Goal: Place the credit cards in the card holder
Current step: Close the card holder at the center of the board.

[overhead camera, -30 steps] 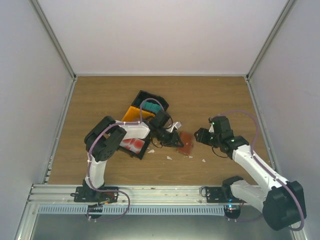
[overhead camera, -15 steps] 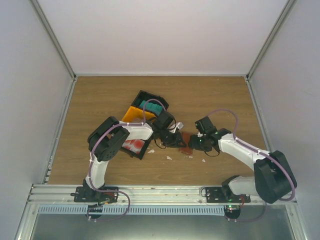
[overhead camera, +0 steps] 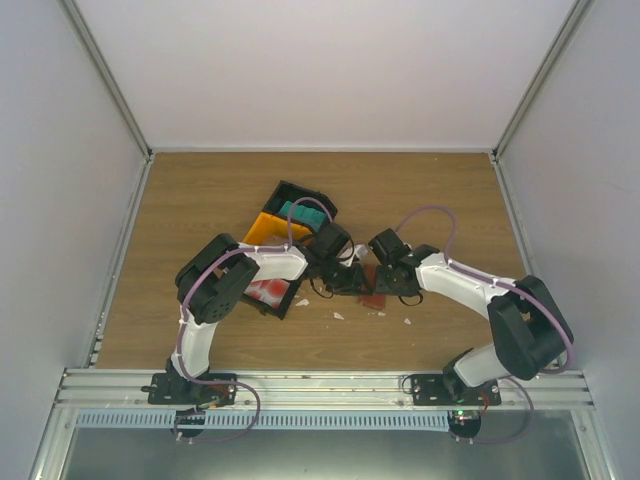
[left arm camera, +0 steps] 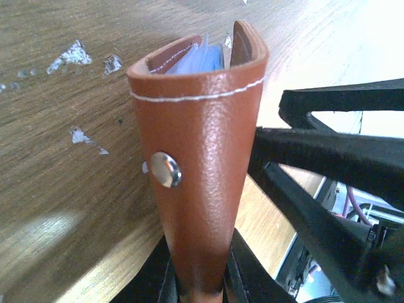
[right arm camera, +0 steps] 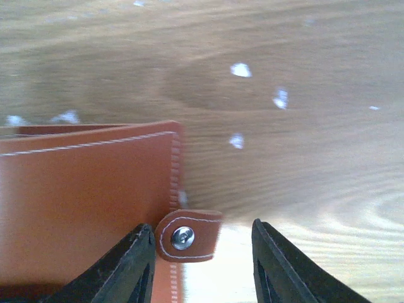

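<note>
Since a second ago the right arm point(overhead camera: 470, 290) has swung in leftward, stretched low beside the bent left arm point(overhead camera: 250, 265). Left gripper point(left arm camera: 199, 281) pinches the card holder point(left arm camera: 196, 126) tight at its near end. Its long axis runs straight out from the fingers, open mouth farthest, clear plastic sleeves inside. Right gripper point(right arm camera: 201, 230) stands part-open, the snap tab point(right arm camera: 188, 235) between its fingers, not clamped.

card holder point(left arm camera: 196, 158): grained reddish-brown leather look, white stitching | snap point(left arm camera: 165, 170): shiny metal | table point(right arm camera: 284, 69): wood grain, slight sheen, pale scuffs
</note>
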Available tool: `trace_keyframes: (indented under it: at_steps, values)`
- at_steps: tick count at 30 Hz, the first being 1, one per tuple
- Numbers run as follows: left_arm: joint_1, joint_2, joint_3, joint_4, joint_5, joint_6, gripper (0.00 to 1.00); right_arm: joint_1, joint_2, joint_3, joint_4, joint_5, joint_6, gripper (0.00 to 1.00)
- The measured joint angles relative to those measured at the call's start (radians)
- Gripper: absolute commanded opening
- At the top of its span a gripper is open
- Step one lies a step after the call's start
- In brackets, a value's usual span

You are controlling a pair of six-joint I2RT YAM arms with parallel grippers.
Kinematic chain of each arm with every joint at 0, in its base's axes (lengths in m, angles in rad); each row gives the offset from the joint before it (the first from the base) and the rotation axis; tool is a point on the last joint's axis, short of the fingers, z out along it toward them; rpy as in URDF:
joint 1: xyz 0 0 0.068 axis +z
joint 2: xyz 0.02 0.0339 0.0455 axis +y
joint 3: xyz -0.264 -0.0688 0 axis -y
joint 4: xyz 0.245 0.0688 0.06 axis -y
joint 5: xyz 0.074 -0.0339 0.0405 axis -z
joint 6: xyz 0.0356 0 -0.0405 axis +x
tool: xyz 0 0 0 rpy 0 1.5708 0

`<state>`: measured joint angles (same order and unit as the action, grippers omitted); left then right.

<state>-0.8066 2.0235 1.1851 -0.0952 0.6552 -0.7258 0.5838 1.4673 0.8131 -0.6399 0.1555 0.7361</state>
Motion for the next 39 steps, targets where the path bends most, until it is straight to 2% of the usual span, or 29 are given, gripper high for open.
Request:
trace_keyframes:
  at_steps: [7,19,27,34,39]
  values:
    - [-0.006,-0.005,0.002,-0.006,-0.017,0.001,0.0,0.0,-0.001,0.0,-0.094,0.099,0.069,0.41]
    - [-0.006,-0.005,0.002,-0.007,-0.018,0.001,0.0,0.0,-0.002,0.0,-0.121,0.112,0.093,0.16]
    - [-0.006,-0.005,0.002,-0.007,-0.019,0.002,0.0,0.0,-0.002,0.0,-0.122,0.108,0.092,0.12]
    - [-0.006,-0.005,0.002,-0.007,-0.019,0.003,0.0,0.0,-0.005,0.0,-0.118,0.098,0.089,0.01]
    - [-0.006,-0.005,0.002,-0.007,-0.02,0.003,0.01,0.0,-0.034,0.0,-0.1,0.075,0.081,0.0]
